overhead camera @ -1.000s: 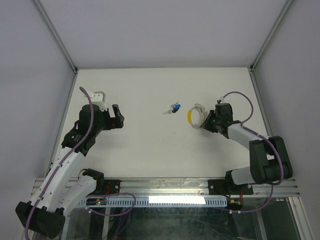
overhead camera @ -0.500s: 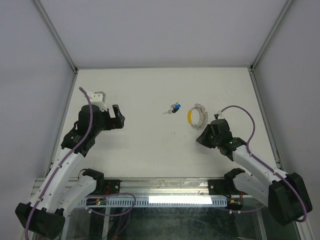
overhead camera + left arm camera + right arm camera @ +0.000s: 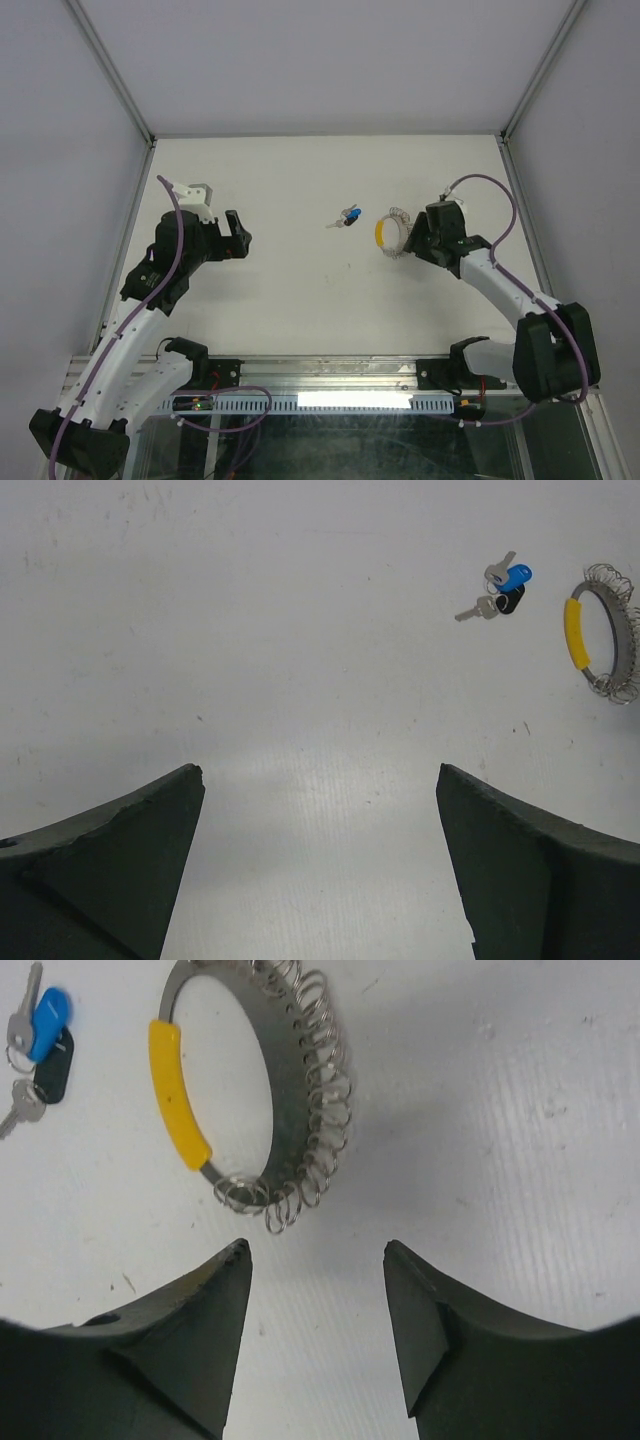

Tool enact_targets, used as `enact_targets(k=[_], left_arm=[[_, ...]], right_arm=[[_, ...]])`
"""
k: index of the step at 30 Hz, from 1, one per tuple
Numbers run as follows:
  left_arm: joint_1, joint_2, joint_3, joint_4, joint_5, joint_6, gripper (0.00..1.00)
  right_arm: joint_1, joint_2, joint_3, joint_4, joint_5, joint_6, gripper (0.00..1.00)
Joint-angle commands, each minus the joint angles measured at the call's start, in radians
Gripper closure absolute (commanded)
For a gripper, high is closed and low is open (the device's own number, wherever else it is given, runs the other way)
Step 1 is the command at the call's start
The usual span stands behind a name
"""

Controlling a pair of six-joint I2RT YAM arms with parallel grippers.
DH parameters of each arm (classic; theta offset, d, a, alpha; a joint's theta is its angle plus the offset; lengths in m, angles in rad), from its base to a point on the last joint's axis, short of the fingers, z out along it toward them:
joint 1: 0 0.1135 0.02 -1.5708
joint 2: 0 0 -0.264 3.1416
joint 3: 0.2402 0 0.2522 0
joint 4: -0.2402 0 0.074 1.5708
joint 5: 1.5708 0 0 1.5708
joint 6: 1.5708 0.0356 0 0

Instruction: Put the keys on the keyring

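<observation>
**Keys and keyring still separate on the table, both grippers empty**

Nothing of the task looked done. The keyring (image 3: 255, 1090), a silvery band edged with wire coils and carrying a yellow segment on one side, lay flat on the white table (image 3: 300, 180). The keys (image 3: 35, 1045), a small bunch of silver ones with a blue head and a dark tag among them, lay near the ring's yellow side. A strip of bare table separated them from the ring, and none was threaded onto it. Picking up, bringing together and threading all seemed left to do.

The right gripper (image 3: 315, 1260) stood on the ring's side away from the keys, jaws apart and holding nothing. The ring's coiled end lay just ahead of its fingertips, not between them, and as far as I could tell not touching. The left gripper (image 3: 320, 775) hung well away from the ring, beyond the keys, its jaws also wide apart and empty, pointing towards both.
</observation>
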Motion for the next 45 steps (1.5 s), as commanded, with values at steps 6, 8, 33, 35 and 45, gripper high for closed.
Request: enact_targets(k=[6, 8, 33, 35, 45], left_arm=[[-0.012, 0.024, -0.001, 0.063, 0.045, 0.013, 0.01], [-0.012, 0.028, 0.000, 0.064, 0.048, 0.014, 0.01], [-0.012, 0.027, -0.001, 0.064, 0.043, 0.013, 0.01], [-0.012, 0.027, -0.001, 0.064, 0.043, 0.011, 0.01], [-0.011, 0.028, -0.001, 0.065, 0.045, 0.012, 0.01]], right_arm=[[-0.135, 0.259, 0.173, 0.102, -0.162, -0.171, 0.42], [-0.153, 0.301, 0.193, 0.110, -0.194, -0.186, 0.42], [-0.204, 0.482, 0.244, 0.086, -0.288, -0.241, 0.71], [-0.202, 0.474, 0.229, 0.088, -0.289, -0.244, 0.75], [-0.143, 0.378, 0.126, 0.078, -0.262, -0.254, 0.83]])
